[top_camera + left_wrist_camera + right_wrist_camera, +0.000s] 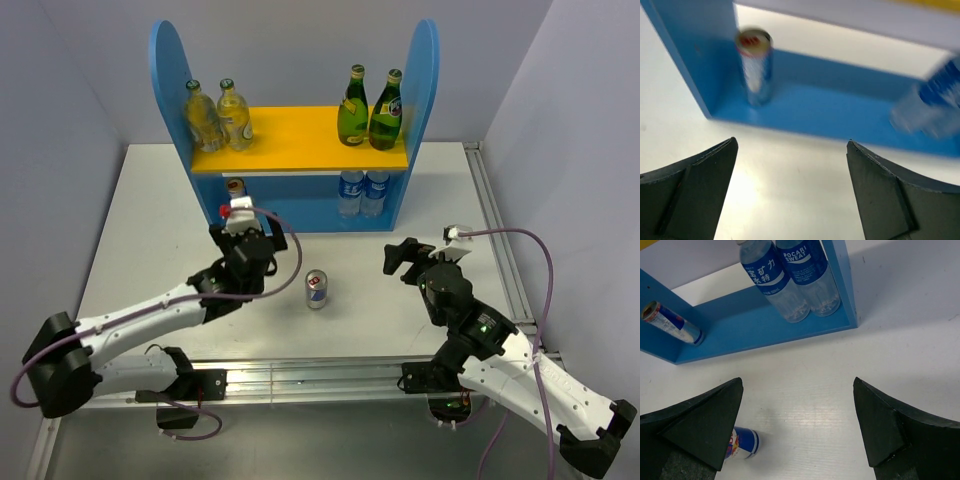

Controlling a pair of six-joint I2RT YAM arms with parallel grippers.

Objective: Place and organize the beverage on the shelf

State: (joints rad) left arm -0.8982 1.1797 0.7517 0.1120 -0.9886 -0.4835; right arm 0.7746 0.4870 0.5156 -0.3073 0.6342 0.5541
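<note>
A white table is seen from above, with a blue two-level shelf unit with round-topped side panels and a yellow-orange upper board standing at its far middle.

At the left centre of the top view, the left gripper is held just in front of the shelf's lower left opening. In the left wrist view its dark fingers are spread wide and nothing is held between them.

On the left end of the upper board, two clear pale-yellowish bottles are stood upright side by side. Beneath them, a slim silver-blue-red can is stood in the left corner of the lower level, close to the side panel.

A second slim silver-blue-red can is left on the table in the centre of the frame, between the two grippers and well apart from the shelf.

At the right end of the lower level, two clear plastic bottles with blue labels are placed touching each other. Above them, two dark green glass bottles are stood together at the right end of the upper board.

At the right centre, the right gripper is held over the table, pointed towards the shelf. Its black fingers are parted widely and nothing is gripped; in the right wrist view the loose can is partly hidden behind one finger at the lower left.
</note>
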